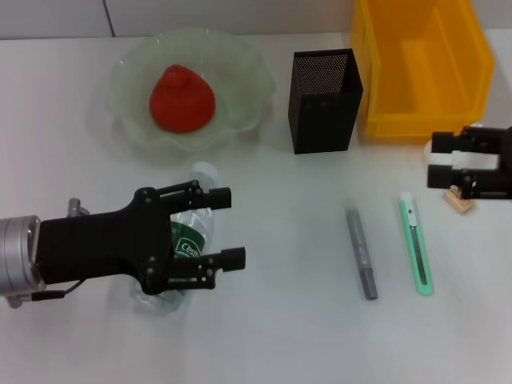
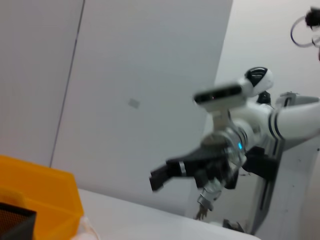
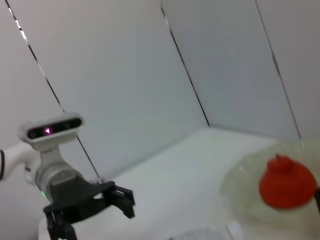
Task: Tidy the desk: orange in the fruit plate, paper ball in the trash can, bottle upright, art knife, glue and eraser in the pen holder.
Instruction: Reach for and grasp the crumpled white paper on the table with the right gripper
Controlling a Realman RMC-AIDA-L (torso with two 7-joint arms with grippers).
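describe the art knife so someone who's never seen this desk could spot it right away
Start at the yellow bin at the far right of the desk and come toward the robot, past the right gripper. The art knife lies flat there on the white table, right of a plain grey stick. It alone is mint green, with a white slider.

Front bench: bare white bench [image 1: 280,344] ahead of the glue [image 1: 361,253] and knife [image 1: 417,242].
Middle lane: open strip between bottle [image 1: 188,232] and glue.
Left: left gripper [image 1: 228,226], fingers spread, hangs over the lying bottle.
Back row: plate [image 1: 128,76], holder [image 1: 323,100], bin [image 1: 422,64] stand close together.
Right edge: right gripper [image 1: 448,164] sits above the eraser [image 1: 461,203], beside the bin.
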